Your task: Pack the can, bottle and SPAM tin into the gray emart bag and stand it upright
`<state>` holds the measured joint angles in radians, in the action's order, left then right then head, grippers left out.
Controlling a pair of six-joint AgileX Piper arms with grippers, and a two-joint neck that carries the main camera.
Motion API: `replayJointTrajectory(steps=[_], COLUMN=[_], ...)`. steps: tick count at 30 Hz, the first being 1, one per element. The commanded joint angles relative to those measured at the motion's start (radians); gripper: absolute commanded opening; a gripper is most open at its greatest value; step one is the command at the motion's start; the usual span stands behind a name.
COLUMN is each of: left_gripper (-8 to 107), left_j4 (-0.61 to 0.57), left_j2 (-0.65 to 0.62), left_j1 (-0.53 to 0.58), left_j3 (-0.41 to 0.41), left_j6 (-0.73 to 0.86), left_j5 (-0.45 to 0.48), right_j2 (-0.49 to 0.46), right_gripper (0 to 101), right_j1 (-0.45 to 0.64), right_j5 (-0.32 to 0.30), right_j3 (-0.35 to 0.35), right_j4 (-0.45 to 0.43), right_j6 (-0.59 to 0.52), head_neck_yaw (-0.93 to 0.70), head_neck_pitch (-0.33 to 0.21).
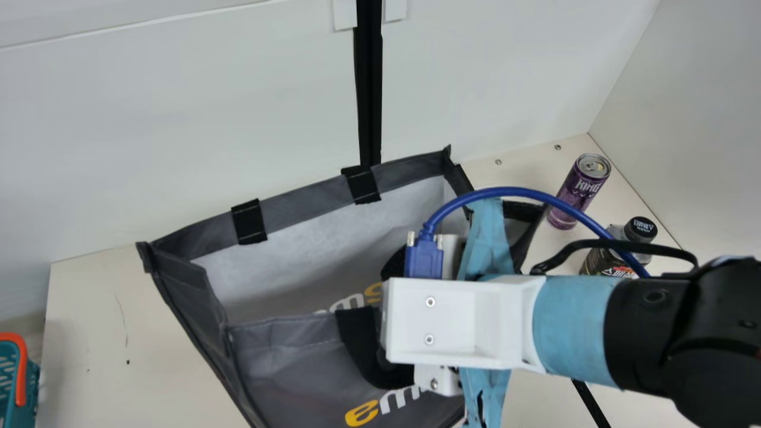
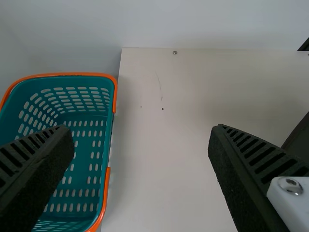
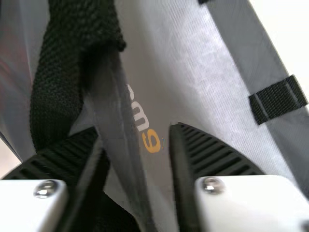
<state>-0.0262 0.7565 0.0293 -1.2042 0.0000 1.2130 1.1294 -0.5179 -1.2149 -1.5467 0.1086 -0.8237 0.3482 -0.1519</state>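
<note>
The gray emart bag [image 1: 279, 362] is spread wide at its mouth in the main view, showing a pale lining. My right gripper [image 1: 452, 321] is over the bag's right part, its fingertips largely hidden there. In the right wrist view the bag's rim [image 3: 118, 125] runs between the parted fingers of my right gripper [image 3: 135, 137], beside a black strap [image 3: 60, 72]. Right of the bag stand the purple can [image 1: 574, 196] and the dark bottle with a black cap [image 1: 641, 228], partly behind the arm's cables. My left gripper [image 2: 140, 133] is open and holds nothing.
A teal basket with orange trim [image 2: 89, 145] stands at the table's left side; its edge [image 1: 21, 368] enters the main view too. White walls rise behind and at the right. Bare table [image 1: 107, 333] lies between basket and bag. A long black strap [image 1: 368, 89] runs up the back wall.
</note>
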Motion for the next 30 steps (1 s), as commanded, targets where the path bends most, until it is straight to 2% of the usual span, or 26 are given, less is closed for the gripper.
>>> replayJointTrajectory(steps=[1,10,30], left_gripper=[90,90,90], left_j4=[0.0,0.0,0.0], left_j2=[0.0,0.0,0.0], left_j1=[0.0,0.0,0.0], left_j3=[0.0,0.0,0.0], left_j6=[0.0,0.0,0.0], left_j5=[0.0,0.0,0.0], right_j2=[-0.004,-0.042,-0.107], right_gripper=[67,95,95], right_j1=[-0.003,-0.005,0.032], right_j5=[-0.005,-0.005,-0.005], right_j3=[0.001,0.007,-0.017], right_j4=[-0.007,-0.026,-0.042], right_j6=[0.003,0.006,-0.074], head_neck_yaw=[0.001,0.001,0.001], head_neck_pitch=[-0.023,-0.023,-0.023])
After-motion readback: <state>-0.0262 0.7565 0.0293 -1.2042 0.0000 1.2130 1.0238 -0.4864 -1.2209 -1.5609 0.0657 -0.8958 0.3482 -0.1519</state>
